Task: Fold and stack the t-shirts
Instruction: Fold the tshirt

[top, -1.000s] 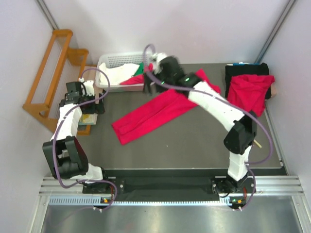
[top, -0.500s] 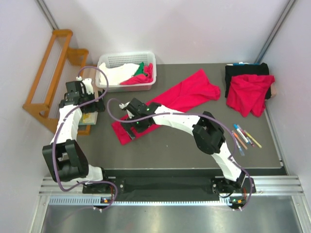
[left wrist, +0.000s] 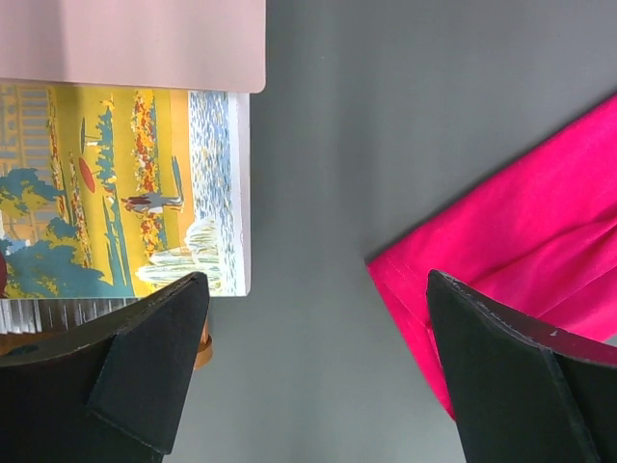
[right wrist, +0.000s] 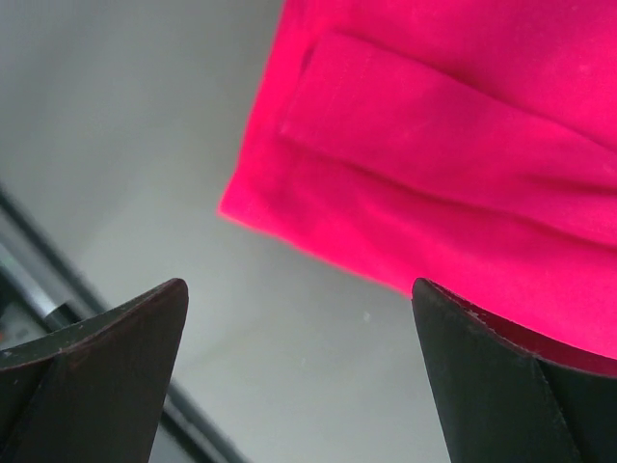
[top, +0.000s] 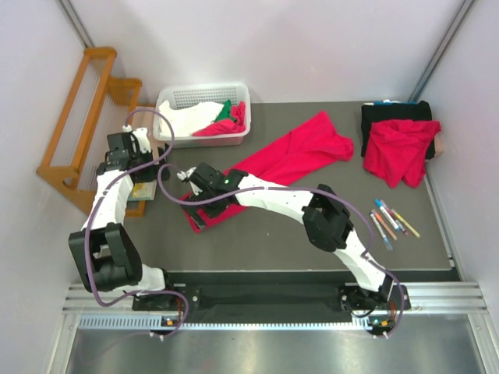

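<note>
Right wrist view: right fingers (right wrist: 116, 367) are hovering spread, empty, over a corner of the crimson-red cloth t-shirt (right wrist: 434, 145) on the dark grey surface (right wrist: 125, 125), probably lining up a fold; left fingers (left wrist: 145, 376) likewise released nearby

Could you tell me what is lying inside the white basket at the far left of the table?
The white basket holds a white cloth, a small green cloth and some red cloth. Whatever lies beneath them is covered.
</note>
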Controlling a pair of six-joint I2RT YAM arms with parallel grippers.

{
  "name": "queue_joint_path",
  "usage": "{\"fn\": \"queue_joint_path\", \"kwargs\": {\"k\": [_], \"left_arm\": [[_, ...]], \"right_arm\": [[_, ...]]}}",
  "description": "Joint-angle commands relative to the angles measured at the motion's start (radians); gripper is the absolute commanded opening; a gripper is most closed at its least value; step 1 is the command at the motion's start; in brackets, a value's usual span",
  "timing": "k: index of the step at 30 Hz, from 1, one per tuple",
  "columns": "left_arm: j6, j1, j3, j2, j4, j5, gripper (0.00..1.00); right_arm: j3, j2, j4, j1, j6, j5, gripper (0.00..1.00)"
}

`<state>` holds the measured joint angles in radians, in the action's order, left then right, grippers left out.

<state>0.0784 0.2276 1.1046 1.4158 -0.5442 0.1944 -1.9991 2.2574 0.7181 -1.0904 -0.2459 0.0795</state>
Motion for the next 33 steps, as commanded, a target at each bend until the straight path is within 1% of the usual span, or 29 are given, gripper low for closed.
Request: {"fn": "queue_joint_path", "kwargs": {"k": [1,8,11,13,22,23,25,26,29,33], "left_arm": [[-0.02,0.001,0.005,-0.021,0.056,0.023,0.99],[-0.014,0.001,-0.006,-0.021,0.056,0.02,0.99],[-0.011,0.001,-0.005,-0.023,0.058,0.019,0.99],[-0.011,0.001,-0.002,-0.023,0.058,0.016,0.99],[-0.005,0.001,0.017,-0.005,0.058,0.037,0.99],[-0.005,0.003,0.02,-0.002,0.056,0.037,0.99],[-0.006,0.003,0.02,-0.002,0.056,0.042,0.99],[-0.006,0.001,0.018,-0.002,0.056,0.043,0.99],[-0.003,0.001,0.015,-0.005,0.055,0.045,0.99],[0.004,0.001,0.015,-0.006,0.052,0.045,0.99]], "right_arm": [[-0.041,0.077,-0.034,0.021,-0.004,-0.006,1.0],[-0.047,0.111,-0.077,0.073,-0.024,0.016,1.0],[-0.061,0.126,-0.06,0.081,-0.032,0.031,1.0],[-0.038,0.117,-0.055,0.08,-0.036,0.054,1.0],[0.322,-0.073,-0.081,0.057,-0.059,0.138,1.0],[0.392,-0.108,-0.085,0.054,-0.073,0.146,1.0],[0.471,-0.148,-0.118,0.04,-0.09,0.169,1.0],[0.544,-0.189,-0.13,0.037,-0.108,0.174,1.0],[0.667,-0.266,-0.155,0.017,-0.141,0.18,1.0],[0.789,-0.366,-0.148,-0.005,-0.156,0.167,1.0]]}}
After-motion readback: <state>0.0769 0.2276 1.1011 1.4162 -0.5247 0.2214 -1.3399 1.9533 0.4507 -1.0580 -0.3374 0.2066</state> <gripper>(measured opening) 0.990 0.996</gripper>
